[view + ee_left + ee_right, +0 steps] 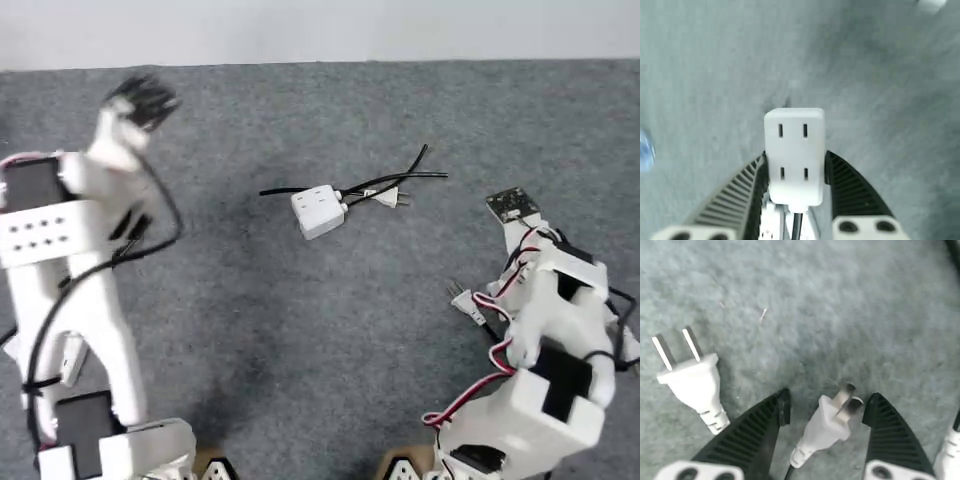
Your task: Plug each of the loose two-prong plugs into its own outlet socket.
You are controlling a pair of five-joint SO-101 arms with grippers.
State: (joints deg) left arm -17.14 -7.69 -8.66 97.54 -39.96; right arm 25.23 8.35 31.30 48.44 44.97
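In the left wrist view a white outlet block (794,150) with two pairs of slots sits between the black fingers of my left gripper (795,156), which is shut on its sides; a cord leaves its rear end. From above, my left gripper (145,98) is at the far left of the mat. Another white outlet block (318,210) lies mid-table with a white plug (390,197) beside it. My right gripper (830,397) stands open just above the carpet, its fingers either side of a white two-prong plug (825,427). A second plug (692,382) lies apart from it.
Black cords (400,177) cross behind the mid-table outlet block. A white plug (463,299) lies beside the right arm (545,330). The grey carpet (300,340) in front of the block is bare. Another white piece (950,452) sits at the right wrist view's edge.
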